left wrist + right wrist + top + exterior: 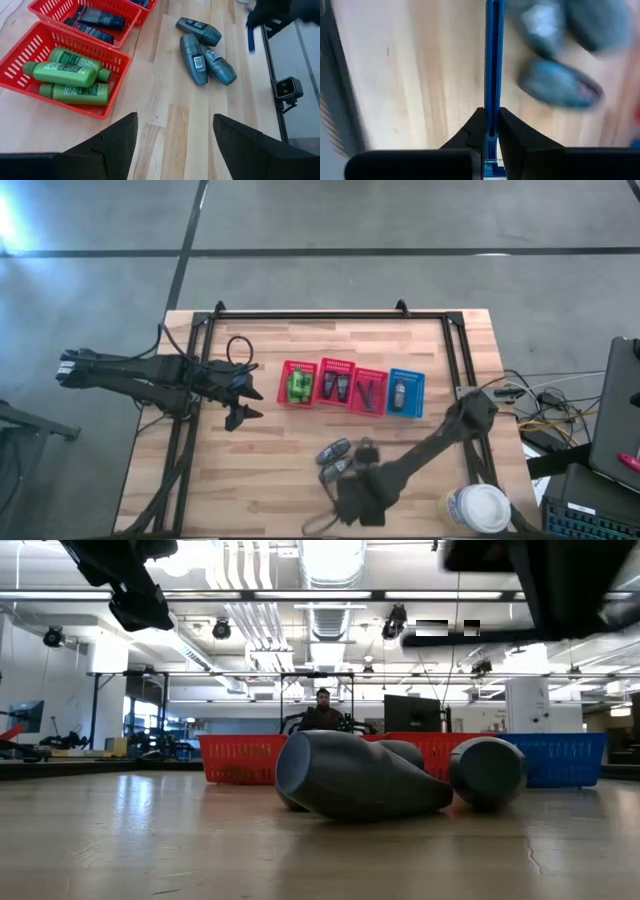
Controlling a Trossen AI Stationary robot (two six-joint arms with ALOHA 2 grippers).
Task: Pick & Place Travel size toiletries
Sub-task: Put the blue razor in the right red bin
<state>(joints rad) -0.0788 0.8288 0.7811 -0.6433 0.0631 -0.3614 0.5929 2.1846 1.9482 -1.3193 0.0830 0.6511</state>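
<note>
Three dark grey oblong tubes lie side by side on the table, near its front. Bright green bottles lie in the leftmost red basket. Darker tubes fill the red basket beside it. My right gripper is near the table's front edge, just in front of the grey tubes, shut on a thin blue ribbed razor handle. My left gripper hovers open left of the baskets. My right gripper pinches the blue razor handle between its two fingers at one end. The handle runs along the fingers and sticks out straight past their tips toward the table. Its far end leaves the picture, so whether it touches the wood cannot be told.
Three red baskets and a blue one stand in a row across mid-table. A large white round-lidded container sits at the front right corner. A black frame borders the table. A person shows far behind the table.
</note>
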